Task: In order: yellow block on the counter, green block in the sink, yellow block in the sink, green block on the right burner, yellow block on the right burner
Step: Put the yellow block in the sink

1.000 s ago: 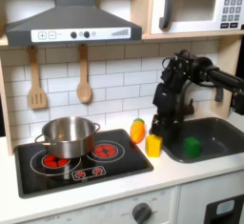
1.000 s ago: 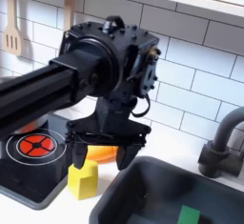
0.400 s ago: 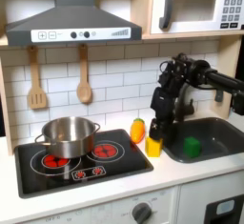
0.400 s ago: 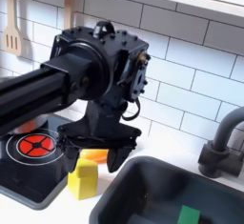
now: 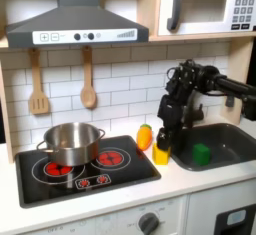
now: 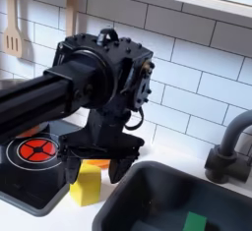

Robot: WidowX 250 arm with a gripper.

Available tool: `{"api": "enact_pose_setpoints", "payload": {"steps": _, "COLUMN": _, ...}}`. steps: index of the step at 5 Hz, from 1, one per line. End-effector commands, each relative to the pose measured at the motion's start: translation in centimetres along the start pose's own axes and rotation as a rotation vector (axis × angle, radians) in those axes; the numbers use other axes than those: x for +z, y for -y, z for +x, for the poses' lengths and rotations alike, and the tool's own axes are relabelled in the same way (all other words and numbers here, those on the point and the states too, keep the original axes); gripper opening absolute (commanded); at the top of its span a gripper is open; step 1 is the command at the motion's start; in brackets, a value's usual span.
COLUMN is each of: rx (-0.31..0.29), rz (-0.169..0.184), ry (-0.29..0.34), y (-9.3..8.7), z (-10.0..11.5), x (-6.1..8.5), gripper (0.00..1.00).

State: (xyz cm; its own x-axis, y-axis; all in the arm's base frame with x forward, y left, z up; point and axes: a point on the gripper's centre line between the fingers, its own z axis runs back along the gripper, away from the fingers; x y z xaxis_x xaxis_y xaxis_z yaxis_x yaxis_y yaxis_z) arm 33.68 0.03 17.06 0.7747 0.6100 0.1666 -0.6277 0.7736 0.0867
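Note:
The yellow block (image 5: 161, 153) (image 6: 86, 184) stands on the pale counter (image 5: 185, 177) between the cooktop and the sink (image 5: 232, 141) (image 6: 153, 194). My gripper (image 5: 163, 137) (image 6: 95, 168) hangs open just above it, a black finger (image 6: 74, 164) off each side of the block's top. The green block (image 5: 201, 154) (image 6: 195, 221) lies in the sink, at the left end of the basin in the first exterior view. The right burner (image 5: 110, 158) is bare.
A steel pot (image 5: 70, 142) sits on the left burner of the black cooktop (image 5: 85, 179). An orange-yellow toy with a green tip (image 5: 145, 136) lies just behind the yellow block. The black faucet (image 6: 228, 142) rises behind the sink. Utensils hang on the tiled wall.
The gripper has shifted left in both exterior views and come down a little to just over the yellow block, still open. Neither block has moved.

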Motion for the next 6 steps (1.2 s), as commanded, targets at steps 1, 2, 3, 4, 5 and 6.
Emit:
{"api": "enact_pose_setpoints", "payload": {"steps": 1, "rx": 0.008, "rz": 0.02, "ry": -0.024, "y": 0.1, "z": 0.1, "x": -1.1, "gripper": 1.0}}
{"api": "enact_pose_setpoints", "payload": {"steps": 2, "rx": 0.001, "rz": 0.023, "ry": -0.035, "y": 0.1, "z": -0.1, "x": -1.3, "gripper": 1.0}}
{"api": "enact_pose_setpoints", "payload": {"steps": 3, "rx": 0.005, "rz": 0.027, "ry": -0.046, "y": 0.3, "z": -0.2, "x": -1.6, "gripper": 1.0}}
{"api": "enact_pose_setpoints", "payload": {"steps": 4, "rx": 0.006, "rz": 0.027, "ry": -0.048, "y": 0.1, "z": 0.1, "x": -1.7, "gripper": 1.0}}
{"api": "enact_pose_setpoints", "payload": {"steps": 5, "rx": 0.007, "rz": 0.033, "ry": -0.055, "y": 0.1, "z": 0.2, "x": -2.2, "gripper": 1.0}}
{"api": "enact_pose_setpoints", "payload": {"steps": 6, "rx": 0.004, "rz": 0.034, "ry": -0.049, "y": 0.2, "z": 0.2, "x": -2.2, "gripper": 0.0}}
